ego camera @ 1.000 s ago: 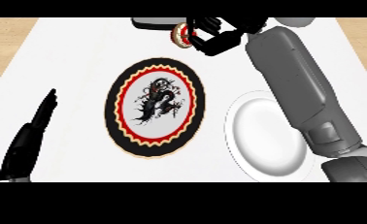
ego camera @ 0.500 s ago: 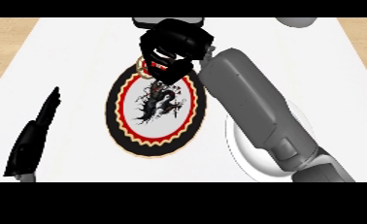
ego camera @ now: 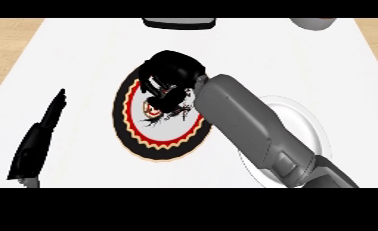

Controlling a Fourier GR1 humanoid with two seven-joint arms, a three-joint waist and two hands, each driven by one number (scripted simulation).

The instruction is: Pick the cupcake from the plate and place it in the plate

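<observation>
Head view: right hand (ego camera: 171, 75) is hovering over the patterned plate (ego camera: 148, 145), fingers curling round the cupcake (ego camera: 153, 110), mostly hidden under the palm. White plate (ego camera: 306, 125) is sitting beside it. Left hand (ego camera: 37, 142) is resting open at the left edge.

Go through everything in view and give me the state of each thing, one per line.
right hand: fingers curled, over the patterned plate's far part
cupcake: mostly hidden under the right hand, at the patterned plate
patterned plate: flat on the counter, partly covered by the hand
white plate: flat on the counter, nothing showing on it, crossed by the right forearm
left hand: open, resting at the view's left
</observation>
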